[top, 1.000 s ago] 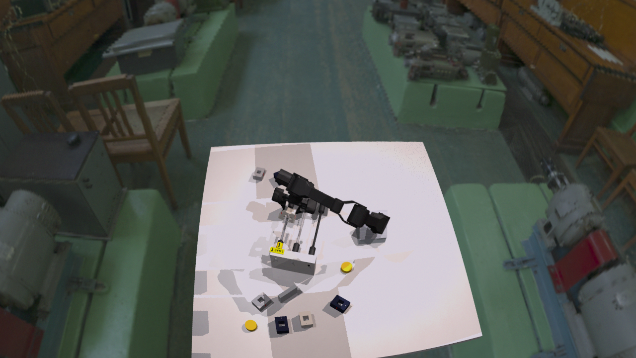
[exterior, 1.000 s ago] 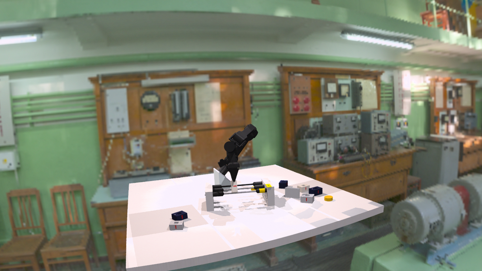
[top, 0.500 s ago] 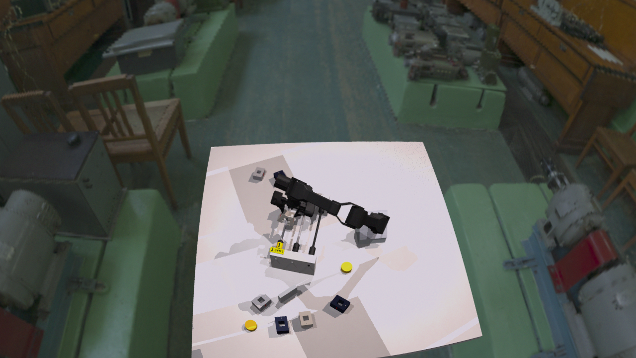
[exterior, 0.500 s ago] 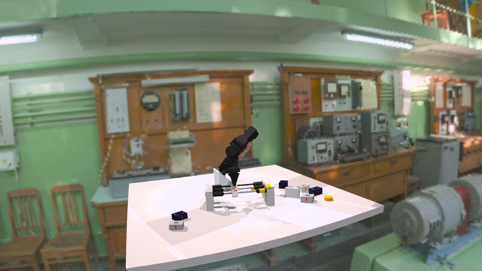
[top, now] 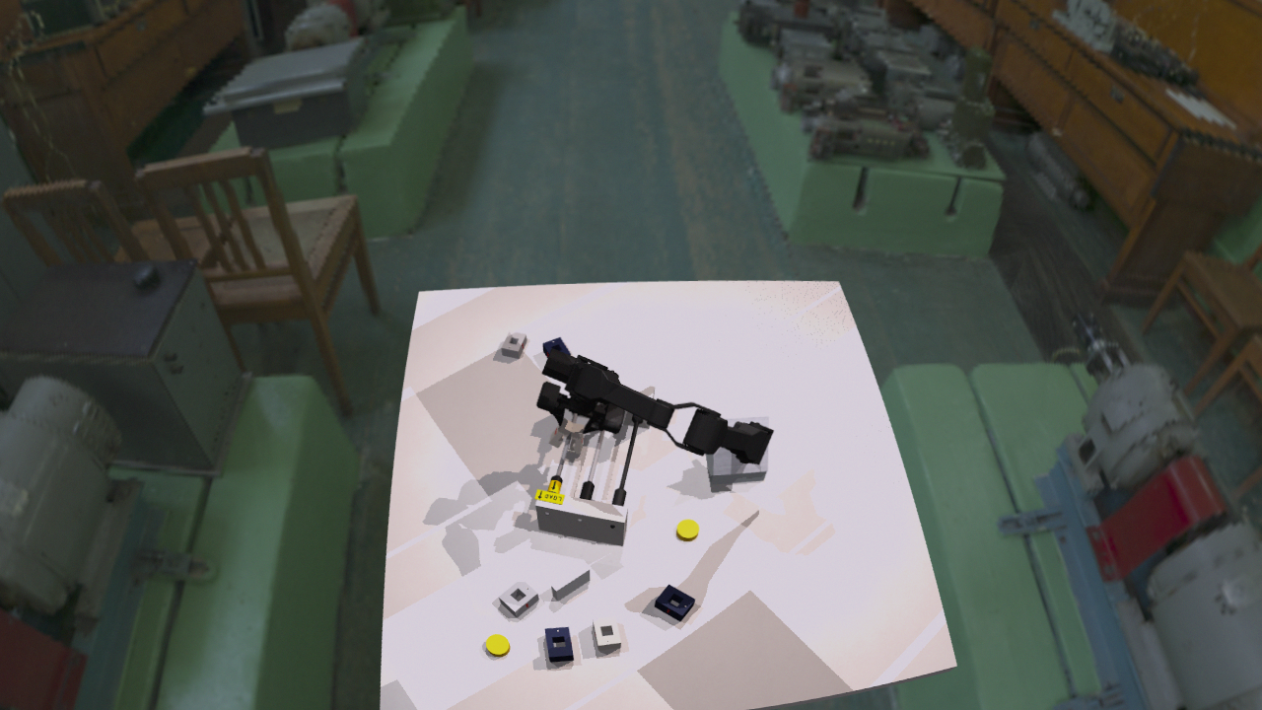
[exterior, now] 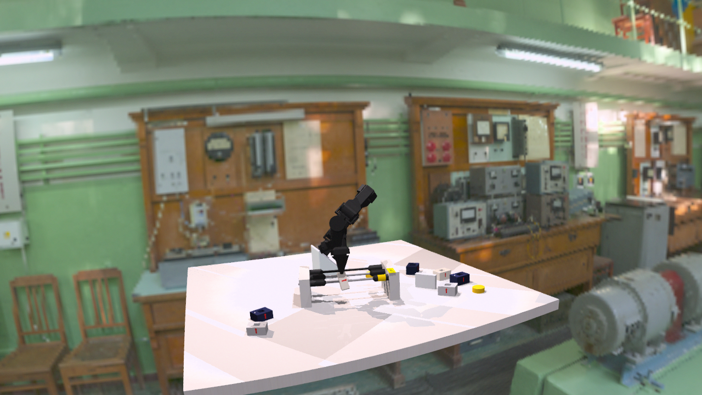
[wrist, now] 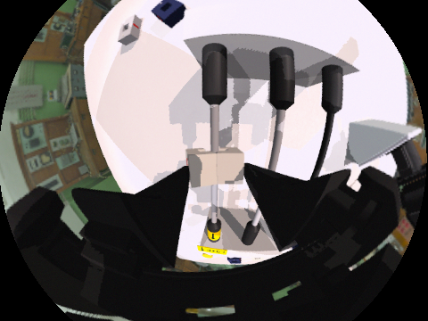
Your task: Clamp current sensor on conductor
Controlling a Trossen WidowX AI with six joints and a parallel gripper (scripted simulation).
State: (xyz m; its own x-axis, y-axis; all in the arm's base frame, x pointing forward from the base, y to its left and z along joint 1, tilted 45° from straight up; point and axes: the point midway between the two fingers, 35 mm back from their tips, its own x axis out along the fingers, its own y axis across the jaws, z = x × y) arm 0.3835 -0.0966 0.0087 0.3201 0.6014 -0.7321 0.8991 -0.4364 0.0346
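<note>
Sensor [top: 573, 436] [exterior: 343, 281] [wrist: 216, 166], at centre in the wrist view, is pinched by the gripper [top: 573, 423] [exterior: 341, 271] [wrist: 217, 169] at the LOAD wire [top: 563, 464] [exterior: 323, 280] [wrist: 214, 201]; latching looks unconfirmed, letting go remains.

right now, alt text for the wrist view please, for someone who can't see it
The black pincer grips a beige sensor at the LOAD conductor, the leftmost of three. Its lower end wears a yellow band; a gray block and a navy block lie at upper left.
</note>
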